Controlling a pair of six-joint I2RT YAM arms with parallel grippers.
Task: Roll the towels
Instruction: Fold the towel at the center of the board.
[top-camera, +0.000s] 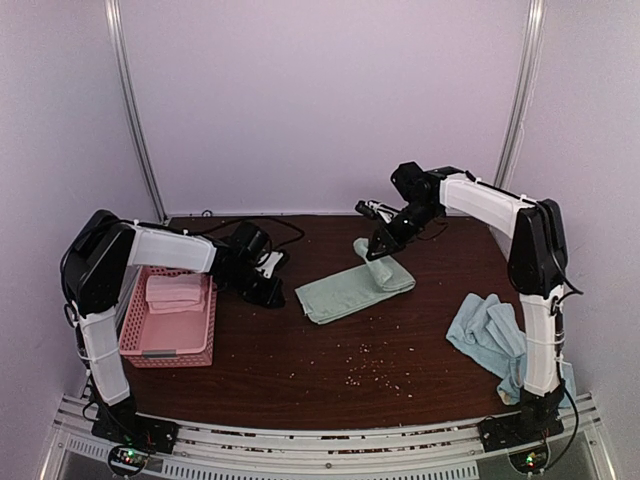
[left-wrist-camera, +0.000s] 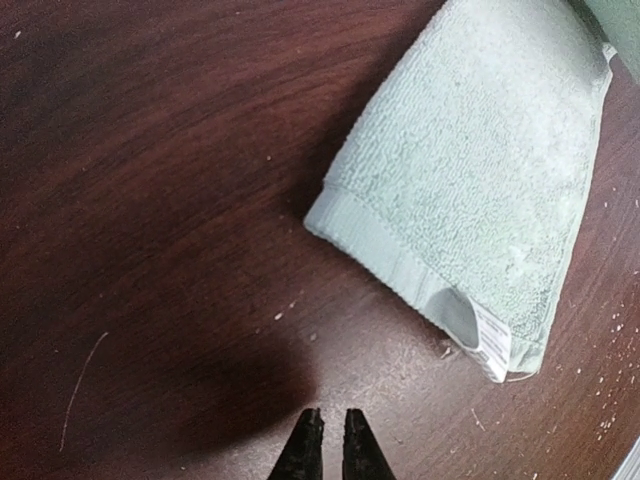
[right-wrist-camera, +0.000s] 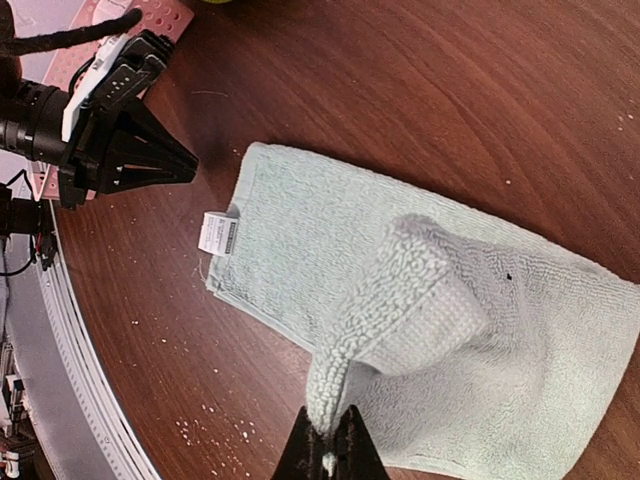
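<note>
A mint green towel (top-camera: 345, 292) lies flat in the middle of the table, its white label (left-wrist-camera: 490, 345) at the corner nearest my left gripper. My right gripper (right-wrist-camera: 330, 440) is shut on the towel's far edge, which is lifted and curled over the flat part (right-wrist-camera: 300, 250). A small dark mark (right-wrist-camera: 508, 275) shows on the cloth. My left gripper (left-wrist-camera: 326, 420) hovers low over bare wood just left of the towel (left-wrist-camera: 480, 170), jaws nearly together with nothing between them. A pink towel (top-camera: 175, 292) lies folded in the basket. Light blue towels (top-camera: 490, 335) sit crumpled at the right.
The pink latticed basket (top-camera: 195, 345) stands at the left edge of the table, beside the left arm. Pale crumbs (top-camera: 370, 365) are scattered on the dark wood in front of the green towel. White walls enclose the table.
</note>
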